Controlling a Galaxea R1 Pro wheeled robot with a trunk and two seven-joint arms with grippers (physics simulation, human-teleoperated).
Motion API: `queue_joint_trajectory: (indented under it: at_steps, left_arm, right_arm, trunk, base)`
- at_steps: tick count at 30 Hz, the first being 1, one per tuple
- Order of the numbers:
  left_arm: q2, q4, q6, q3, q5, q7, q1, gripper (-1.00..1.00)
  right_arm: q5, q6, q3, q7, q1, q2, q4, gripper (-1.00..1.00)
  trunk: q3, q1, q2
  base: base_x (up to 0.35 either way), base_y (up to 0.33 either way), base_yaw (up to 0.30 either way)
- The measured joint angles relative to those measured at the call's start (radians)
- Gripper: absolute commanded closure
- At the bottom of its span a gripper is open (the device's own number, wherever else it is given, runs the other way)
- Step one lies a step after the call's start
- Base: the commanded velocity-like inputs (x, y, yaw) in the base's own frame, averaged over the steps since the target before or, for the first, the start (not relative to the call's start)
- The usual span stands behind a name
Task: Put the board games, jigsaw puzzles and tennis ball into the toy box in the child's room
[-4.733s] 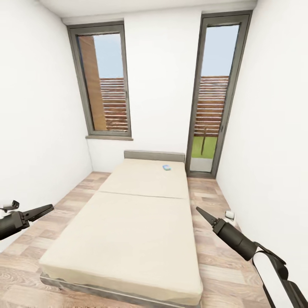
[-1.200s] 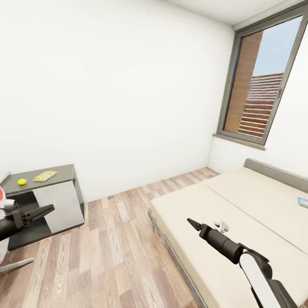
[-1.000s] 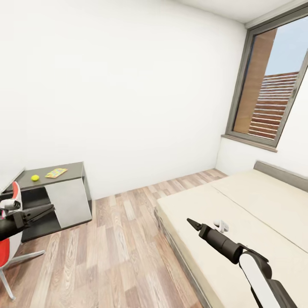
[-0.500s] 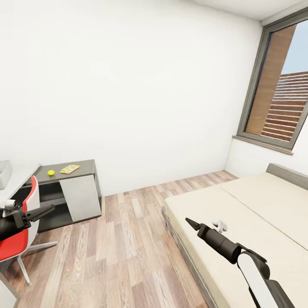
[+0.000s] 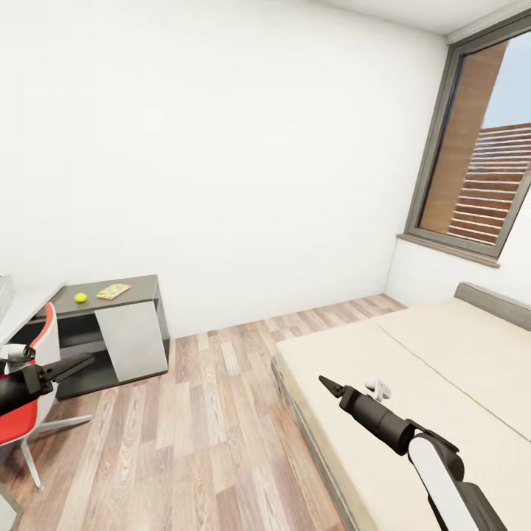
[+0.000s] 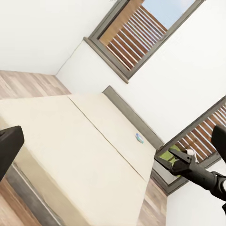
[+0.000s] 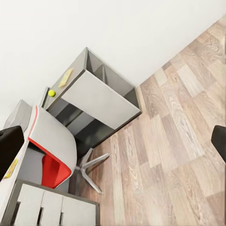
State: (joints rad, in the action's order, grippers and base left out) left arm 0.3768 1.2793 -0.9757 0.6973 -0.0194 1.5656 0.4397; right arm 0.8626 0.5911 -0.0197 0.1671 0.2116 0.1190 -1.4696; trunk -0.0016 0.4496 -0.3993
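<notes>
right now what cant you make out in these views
- Toy box: head view, cut by the left edge; only a grey corner on the table shows.
- Small blue item on the bed: left wrist view, too small to identify.
- Jigsaw puzzle beside the tennis ball: head view, too small to read its pattern.

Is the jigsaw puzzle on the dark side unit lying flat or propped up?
Flat. In the head view the jigsaw puzzle lies face up on the dark side unit, beside the tennis ball.
</notes>
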Motion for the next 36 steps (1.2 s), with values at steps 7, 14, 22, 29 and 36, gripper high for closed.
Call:
queue_joint_trajectory:
  at_steps: [7,14,22,29,36]
  left_arm:
    - [0.0,0.0,0.0,0.0,0.0,0.0,0.0,-1.0]
    - [0.0,0.0,0.0,0.0,0.0,0.0,0.0,-1.0]
    - [-0.001,0.0,0.0,0.0,0.0,0.0,0.0,-1.0]
    - [-0.001,0.0,0.0,-0.001,0.0,0.0,0.0,-1.0]
    - [-0.006,0.001,0.0,-0.001,0.0,0.0,0.0,-1.0]
  right_arm:
    - [0.0,-0.002,-0.01,0.0,0.0,-0.002,0.0,-1.0]
    - [0.0,-0.002,-0.013,-0.001,0.0,-0.003,0.0,-1.0]
    - [-0.001,-0.002,-0.014,-0.001,0.0,-0.003,-0.001,-1.0]
    - [-0.001,-0.002,-0.014,-0.001,0.001,-0.003,0.0,-1.0]
    - [-0.001,-0.002,-0.014,-0.001,0.0,-0.003,0.002,-1.0]
  trunk:
    - [0.006,0.0,0.0]
    - [0.014,0.0,0.0]
    - [0.023,0.0,0.0]
    - [0.031,0.0,0.0]
    - [0.039,0.0,0.0]
  base:
    - [0.0,-0.139,0.181]
    - [0.0,-0.015,0.207]
    - [0.0,-0.001,0.21]
    - [0.0,-0.006,0.21]
    - [0.0,-0.153,0.21]
